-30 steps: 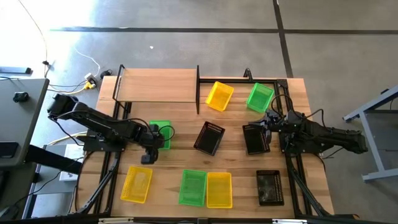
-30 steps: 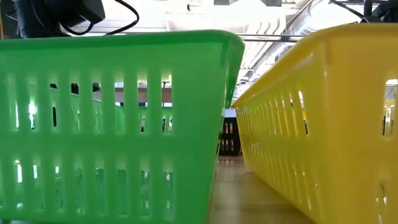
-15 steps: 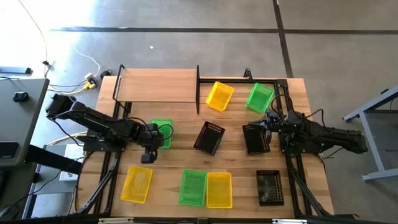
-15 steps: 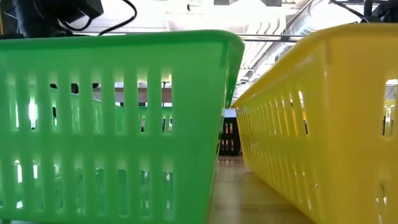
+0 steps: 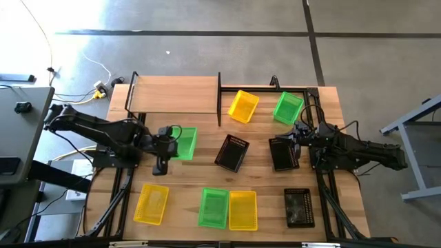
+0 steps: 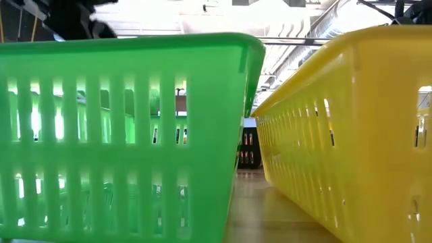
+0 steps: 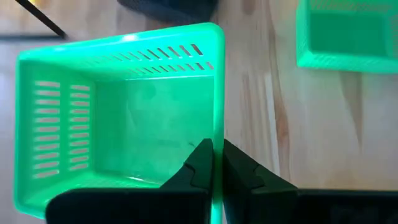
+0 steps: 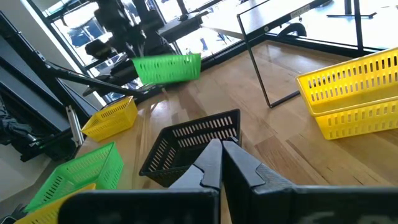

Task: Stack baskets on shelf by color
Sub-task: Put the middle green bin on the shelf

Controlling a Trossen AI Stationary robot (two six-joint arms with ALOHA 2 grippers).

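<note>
Baskets [image 5: 228,208] — 3 green, 3 yellow, 3 black — 1 shelf [image 5: 172,94]

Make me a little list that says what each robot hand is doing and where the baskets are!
left hand: shut on the rim of a green basket, lifted off the table
right hand: shut, holding nothing, beside a black basket
shelf: no baskets on it yet
other baskets: spread over the table

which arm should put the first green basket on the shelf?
Left. Its pincer is shut on the wall of a green basket just in front of the shelf. The right pincer is shut, empty, near a black basket.
</note>
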